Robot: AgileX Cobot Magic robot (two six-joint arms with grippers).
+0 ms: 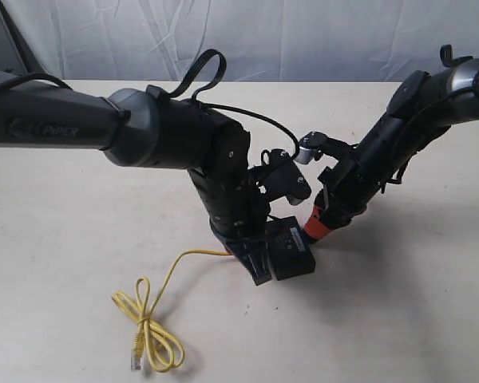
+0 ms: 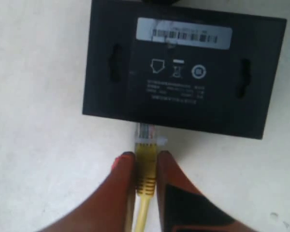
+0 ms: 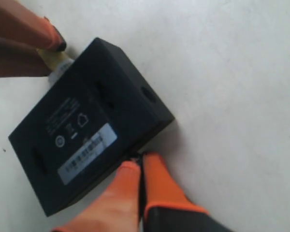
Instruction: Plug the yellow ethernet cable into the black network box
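The black network box [image 2: 183,72] lies flat on the table, white label up; it also shows as the box [image 1: 291,247] and the box [image 3: 87,125]. My left gripper [image 2: 146,159] is shut on the yellow ethernet cable [image 2: 146,171] just behind its clear plug [image 2: 146,134], whose tip meets the box's near side. The cable [image 1: 148,319] trails back to a looped bundle at the front left, ending in a second plug [image 1: 134,361]. My right gripper [image 3: 141,162] is shut, its orange fingertips [image 3: 159,179] pressed against the box's opposite side, holding nothing.
The pale table [image 1: 399,319] carries nothing else. A white cloth backdrop [image 1: 303,36] hangs behind its far edge. Both arms meet over the middle, the left arm [image 1: 176,136] reaching in from the left and the right arm [image 1: 399,136] from the upper right.
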